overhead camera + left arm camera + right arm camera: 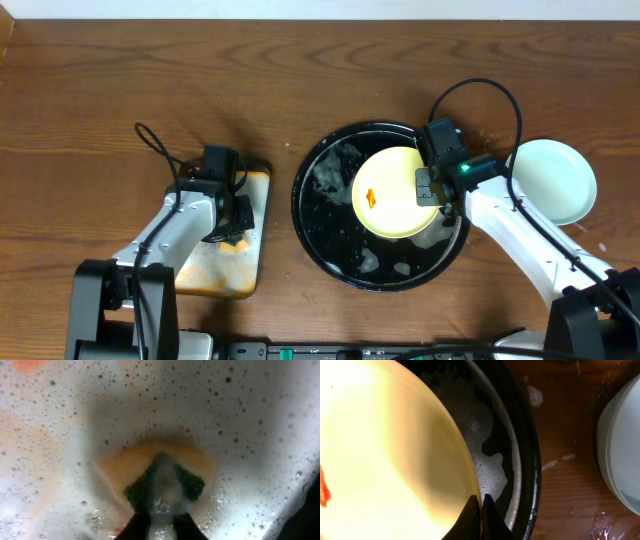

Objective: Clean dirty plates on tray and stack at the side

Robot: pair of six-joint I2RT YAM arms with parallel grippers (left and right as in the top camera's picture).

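A pale yellow plate (395, 192) with an orange smear (370, 198) is held tilted over the round black tray (325, 225), which holds foam. My right gripper (438, 190) is shut on the plate's right rim; in the right wrist view the fingers (481, 505) pinch the rim of the yellow plate (385, 460). Pale blue-green plates (552, 180) sit stacked on the table right of the tray. My left gripper (232, 215) is down in the metal tray (225, 265), shut on a yellow and green sponge (160, 477) in suds.
The rust-stained rectangular metal tray holds soapy water left of the black tray. Foam patches lie in the black tray (520, 460). Droplets wet the wood (560, 460) between the tray and the stacked plates (625, 445).
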